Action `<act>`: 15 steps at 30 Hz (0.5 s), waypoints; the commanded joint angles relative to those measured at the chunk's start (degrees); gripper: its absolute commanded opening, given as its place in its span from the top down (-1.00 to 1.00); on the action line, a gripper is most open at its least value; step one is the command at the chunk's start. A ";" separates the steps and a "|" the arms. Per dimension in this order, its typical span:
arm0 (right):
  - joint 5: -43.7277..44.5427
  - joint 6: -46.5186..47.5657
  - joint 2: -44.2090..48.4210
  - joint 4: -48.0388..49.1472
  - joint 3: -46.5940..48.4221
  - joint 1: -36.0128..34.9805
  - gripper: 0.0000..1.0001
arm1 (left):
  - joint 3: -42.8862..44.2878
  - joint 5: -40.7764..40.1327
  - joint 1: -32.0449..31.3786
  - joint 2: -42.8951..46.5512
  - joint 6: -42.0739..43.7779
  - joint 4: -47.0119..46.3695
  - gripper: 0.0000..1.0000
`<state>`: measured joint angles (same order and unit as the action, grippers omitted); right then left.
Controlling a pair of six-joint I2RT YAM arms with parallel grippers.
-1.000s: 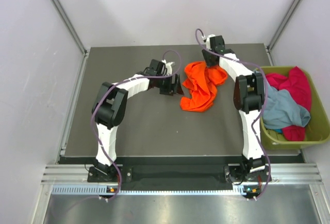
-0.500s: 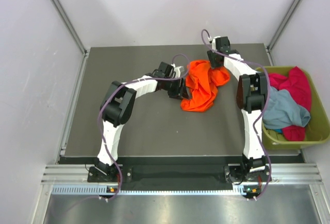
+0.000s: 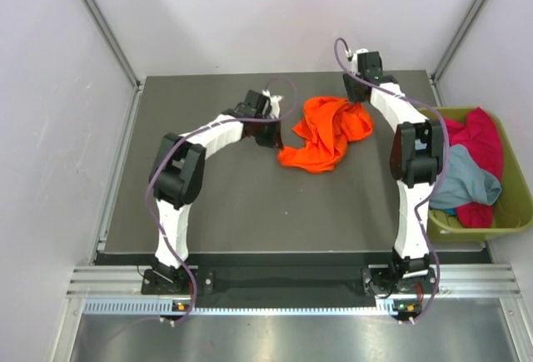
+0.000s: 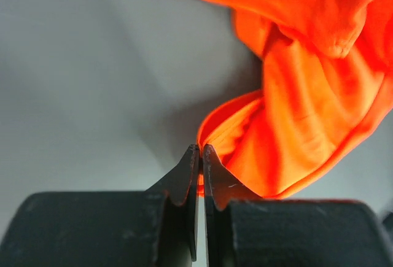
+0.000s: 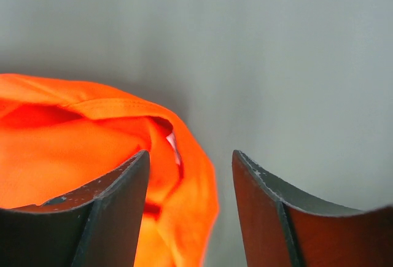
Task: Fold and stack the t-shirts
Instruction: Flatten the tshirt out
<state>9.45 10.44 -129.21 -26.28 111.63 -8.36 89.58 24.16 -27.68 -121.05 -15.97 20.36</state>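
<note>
The orange t-shirt [image 3: 325,133] lies crumpled on the surface [image 3: 208,204], bunched between the two hands rather than spread flat, so folding proper has not begun. One edge of it runs straight into the tips of the left hand [image 4: 201,153], whose fingers are pressed together with a thin fold of hem apparently pinched between them. The rest of the cloth fans out ahead of that hand and to its right, and a hold on the hem like this looks meant for drawing the shirt open. The right hand [image 5: 190,156] sits at the opposite side of the shirt, its fingers spread apart with nothing gripped. A folded orange edge lies just ahead of its left finger and bare surface ahead of its right, so it seems poised to take a second hold. Well out to the right hand's outer side, the olive-green bin [image 3: 508,222] holds the magenta-red t-shirt [image 3: 479,133] and the grey-blue t-shirt [image 3: 462,175], heaped and not yet folded
</note>
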 commanded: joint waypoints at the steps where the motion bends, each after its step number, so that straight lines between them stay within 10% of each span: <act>1: 1.36 0.46 10.63 1.59 0.25 0.28 -0.14 | 5.51 -12.98 4.12 11.79 10.57 2.05 0.95; 15: -14.28 7.32 23.83 -2.28 0.42 -6.84 -0.43 | 5.71 -30.75 10.63 29.99 22.73 -3.93 0.94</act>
<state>1.26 15.09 -106.43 -26.48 110.91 -12.21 98.89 -3.70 -16.60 -93.80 2.92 17.78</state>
